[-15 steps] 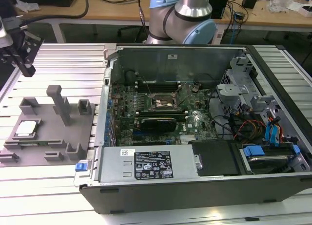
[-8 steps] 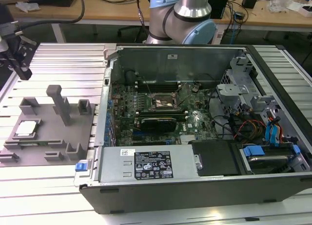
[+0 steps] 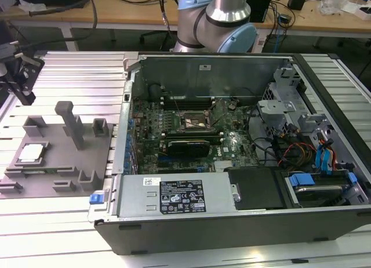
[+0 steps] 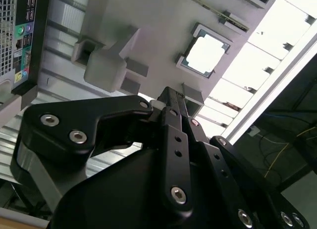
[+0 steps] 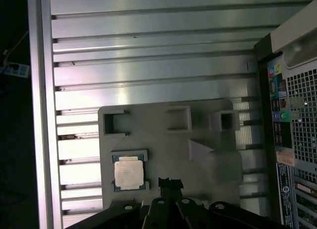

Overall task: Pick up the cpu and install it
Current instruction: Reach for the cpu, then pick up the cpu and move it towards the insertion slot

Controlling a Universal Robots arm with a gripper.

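Note:
The cpu (image 3: 32, 153), a small square chip with a silver-white top, lies in a shallow recess of the grey fixture plate (image 3: 58, 163) at the exterior view's left. Both wrist views look down on the cpu (image 4: 205, 53) (image 5: 130, 172). My gripper (image 3: 26, 96) hangs in the air above the plate's far left corner, apart from the chip. Its black fingers (image 5: 166, 182) are shut together with nothing between them, and in the second wrist view the gripper (image 4: 171, 96) points toward the plate. The dark socket (image 3: 194, 122) sits on the motherboard inside the open computer case.
The open case (image 3: 232, 221) fills the exterior view's middle and right, with a power supply (image 3: 174, 195) along its near side and cables at the right. Grey posts and blocks (image 3: 72, 126) rise from the fixture plate. The ribbed aluminium table (image 5: 148, 65) surrounds the plate.

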